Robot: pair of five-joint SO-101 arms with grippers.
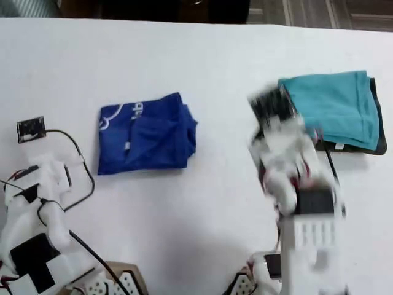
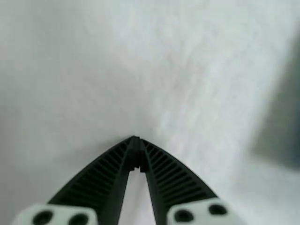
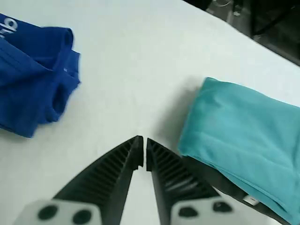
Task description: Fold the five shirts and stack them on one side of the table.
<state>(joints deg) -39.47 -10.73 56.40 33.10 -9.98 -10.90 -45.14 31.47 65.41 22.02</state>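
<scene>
- The blue folded fabric shirt (image 1: 146, 135) with white print lies on the white table (image 1: 202, 55), a little toward 9 o'clock from the table's middle in the high view; its edges are loose and rumpled on the 3 o'clock side
- The teal folded fabric shirt (image 1: 331, 106) sits at about 2 o'clock on the table, stacked on a black folded garment (image 1: 377, 146) whose edge shows along the 3 and 5 o'clock sides of the stack
- The right gripper (image 3: 142, 146) hangs over bare table just beside the teal shirt's 9 o'clock edge, well apart from the blue shirt; its black ribbed fingers (image 3: 117, 171) are drawn almost together, with only a thin slit between the tips, and nothing is held
- In the high view the right arm (image 1: 288, 166) rises from 5 o'clock and ends at the stack's 9 o'clock side
- The left gripper (image 2: 135, 144) points down at bare white table, its tips meeting and holding nothing
- The left arm (image 1: 37, 184) stands at 8 o'clock, well apart from both shirts
- A small black square board (image 1: 31, 129) on a black cable (image 1: 80, 153) lies at 9 o'clock, near the left arm
</scene>
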